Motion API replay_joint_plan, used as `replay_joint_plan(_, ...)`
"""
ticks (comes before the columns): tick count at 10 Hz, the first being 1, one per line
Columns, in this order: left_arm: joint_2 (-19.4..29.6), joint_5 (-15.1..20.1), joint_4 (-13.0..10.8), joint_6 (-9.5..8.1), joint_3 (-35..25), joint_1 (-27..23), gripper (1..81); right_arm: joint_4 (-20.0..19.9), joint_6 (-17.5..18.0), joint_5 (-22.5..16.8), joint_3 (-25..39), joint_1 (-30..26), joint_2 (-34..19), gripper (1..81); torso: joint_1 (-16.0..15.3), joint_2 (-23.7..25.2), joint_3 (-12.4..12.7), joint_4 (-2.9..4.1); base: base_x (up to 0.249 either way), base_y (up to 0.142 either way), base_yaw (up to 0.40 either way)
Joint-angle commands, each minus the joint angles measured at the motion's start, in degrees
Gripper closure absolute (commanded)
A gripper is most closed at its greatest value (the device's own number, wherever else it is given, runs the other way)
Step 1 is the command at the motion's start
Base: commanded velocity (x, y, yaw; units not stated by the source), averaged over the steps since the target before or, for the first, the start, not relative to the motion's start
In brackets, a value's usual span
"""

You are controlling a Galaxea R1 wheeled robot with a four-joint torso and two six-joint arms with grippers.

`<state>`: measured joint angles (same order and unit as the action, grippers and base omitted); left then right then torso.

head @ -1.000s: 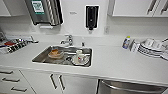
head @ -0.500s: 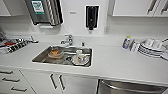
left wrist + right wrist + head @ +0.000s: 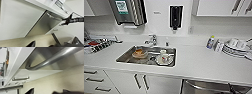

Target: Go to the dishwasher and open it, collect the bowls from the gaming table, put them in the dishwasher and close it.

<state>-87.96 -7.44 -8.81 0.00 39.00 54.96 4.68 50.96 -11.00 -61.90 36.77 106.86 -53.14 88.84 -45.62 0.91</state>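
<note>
The robot stands before a white tabletop whose sink holds used crockery: a bowl with orange contents and a pale cup on a plate, presumably left there for rinsing and not the bowls the task names, which are to be fetched from the gaming table. Stacked white dishes and a small bottle stand well apart from the sink, toward the tabletop's far end. The dishwasher sits under the tabletop, just beside the white cabinet doors; its stainless-steel front and bar handle appear at the lower edge of the head view, the door apparently closed or nearly so. In the right wrist view the dishwasher's handle looms very close, a placement that suits a reach for the opening pull; whether the right hand has closed on the bar, or how far its fingers are spread, cannot be told. In the left wrist view the steel door and handle are seen from farther off, with a dark jointed arm reaching up to the handle's end; the left hand's fingers cannot be made out either. By this judgement the task stands at its first step, the opening of the dishwasher.
</note>
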Motion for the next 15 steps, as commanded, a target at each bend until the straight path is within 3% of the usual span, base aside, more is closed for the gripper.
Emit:
replay_joint_plan(1,2.25,1.9,-1.03,0.44,-1.82,-3.67,1.0,-0.99,9.15,-6.84,-0.91,-7.27,-3.12,1.0,0.0,0.0,0.0,0.0,0.0,0.0,0.0)
replay_joint_plan(8,1.9,2.42,-1.21,0.79,-1.65,-3.67,1.0,-2.84,15.4,-8.87,-8.84,-7.18,-3.21,1.0,0.0,0.0,0.0,0.0,0.0,0.0,0.0)
replay_joint_plan(15,1.28,2.69,-1.21,0.79,-1.55,-3.67,1.0,-4.68,16.02,-9.13,-7.26,-11.4,-8.13,1.0,0.0,0.0,-0.02,0.0,0.0,0.0,0.0)
